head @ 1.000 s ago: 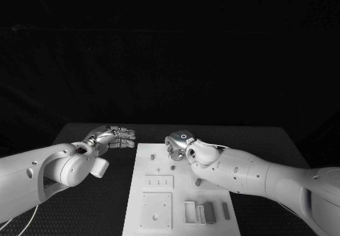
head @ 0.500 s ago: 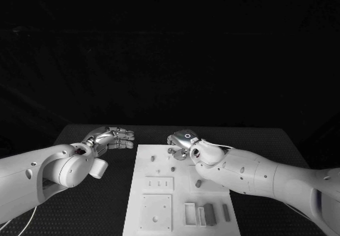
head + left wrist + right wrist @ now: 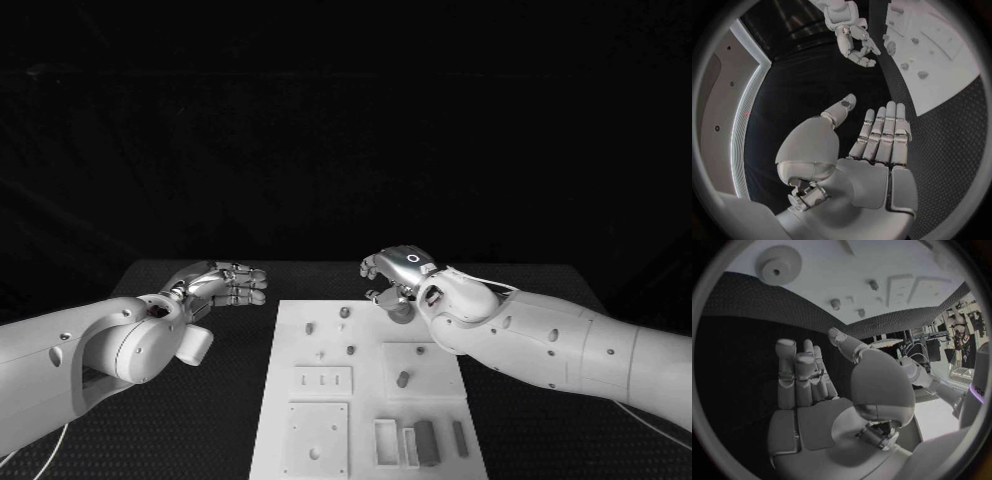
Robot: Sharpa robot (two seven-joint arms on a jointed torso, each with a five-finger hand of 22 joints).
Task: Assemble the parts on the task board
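The white task board [image 3: 433,370] lies in the middle of the black table. Small grey pegs [image 3: 346,313] stand in its far half, and another [image 3: 402,378] sits in a square recess. Grey bars [image 3: 426,438] lie in the near right corner. My left hand [image 3: 224,281] hovers off the board's far left corner, fingers straight and together, palm bare [image 3: 879,145]. My right hand [image 3: 397,276] hangs over the board's far right edge with its fingers apart, holding nothing [image 3: 804,375]. A round disc part [image 3: 778,265] with a centre hole lies on the board [image 3: 848,285] ahead of those fingers.
A slotted plate [image 3: 323,379] and a square plate [image 3: 317,430] with holes sit on the board's near left half. Black table surface [image 3: 216,420] runs along both sides of the board. The right forearm [image 3: 562,345] crosses above the table's right side.
My right hand has risen and drifted right and farther away, from over the board's far pegs to its far right edge. The left hand has shifted slightly left.
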